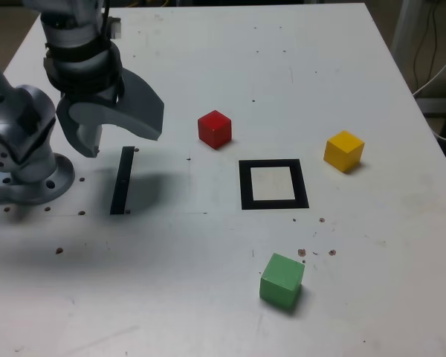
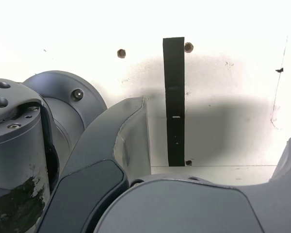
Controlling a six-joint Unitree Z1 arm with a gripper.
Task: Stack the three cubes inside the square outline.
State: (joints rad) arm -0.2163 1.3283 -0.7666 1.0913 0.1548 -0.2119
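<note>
Three cubes lie apart on the white table, all seen only in the exterior view. The red cube [image 1: 214, 129] sits behind the square outline [image 1: 245, 185] and a little to its left. To the outline's right is the yellow cube [image 1: 344, 151], and the green cube [image 1: 282, 280] rests in front of it. The outline's white centre holds nothing. My gripper [image 1: 119, 130] hangs over the table's left part, well left of the red cube, jaws open and empty. In the wrist view the gripper [image 2: 218, 119] shows spread jaws with only table and a black strip between them.
A narrow black strip [image 1: 123, 179] lies on the table under the gripper, also seen as the strip [image 2: 174, 97] in the wrist view. The arm's grey base [image 1: 26, 160] stands at the table's left edge. Small screw holes dot the table [image 1: 208, 297]. Cables hang off the far right.
</note>
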